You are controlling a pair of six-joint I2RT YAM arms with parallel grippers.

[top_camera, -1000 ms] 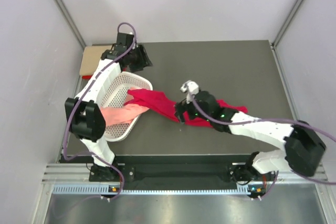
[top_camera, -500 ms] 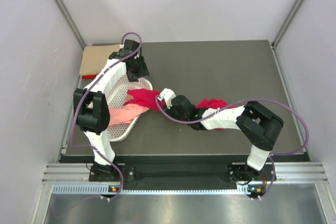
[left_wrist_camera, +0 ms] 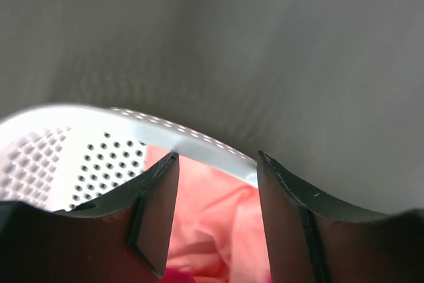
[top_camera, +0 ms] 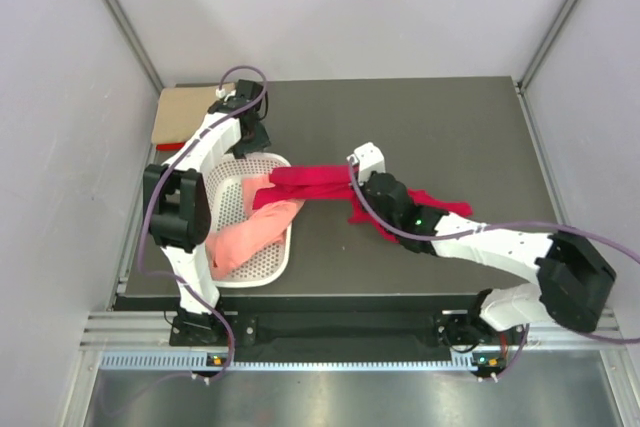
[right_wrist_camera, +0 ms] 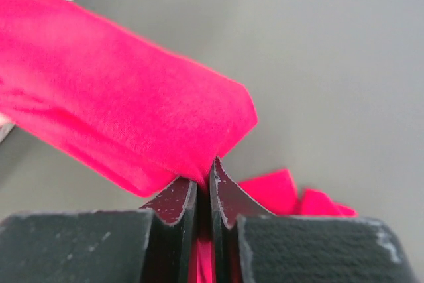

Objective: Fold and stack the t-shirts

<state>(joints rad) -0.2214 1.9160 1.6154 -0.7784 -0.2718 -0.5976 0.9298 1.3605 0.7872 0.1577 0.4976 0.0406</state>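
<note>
The crimson t-shirt (top_camera: 310, 179) hangs in a taut band, one end draped over the rim of the white basket (top_camera: 228, 202), the other pinched in the right gripper (top_camera: 352, 179). The rest of it trails in a heap on the dark table (top_camera: 440, 127) under the right arm. On the right wrist camera the jaws are drawn almost together, with a fold of the crimson cloth (right_wrist_camera: 132, 117) bunched between the tips (right_wrist_camera: 203, 175), so it is a firm nip on a gathered edge.

This is soft, light fabric: it sags, bunches and follows whatever pulls it. Weight looks like no problem, but a single pinch will probably only drag it out as a rope. To lay it flat, the better hold is likely at two spread points along a hem or at the shoulders.

A salmon pink t-shirt (top_camera: 255, 237) lies crumpled inside the basket. A tan t-shirt (top_camera: 185, 112) sits flat at the far left corner of the table.

The left gripper (top_camera: 252, 139) hovers at the basket's far rim. Its wrist camera shows the fingers about half open, holding nothing, with the rim (left_wrist_camera: 79, 120) and the pink cloth (left_wrist_camera: 212, 210) just beyond them.
</note>
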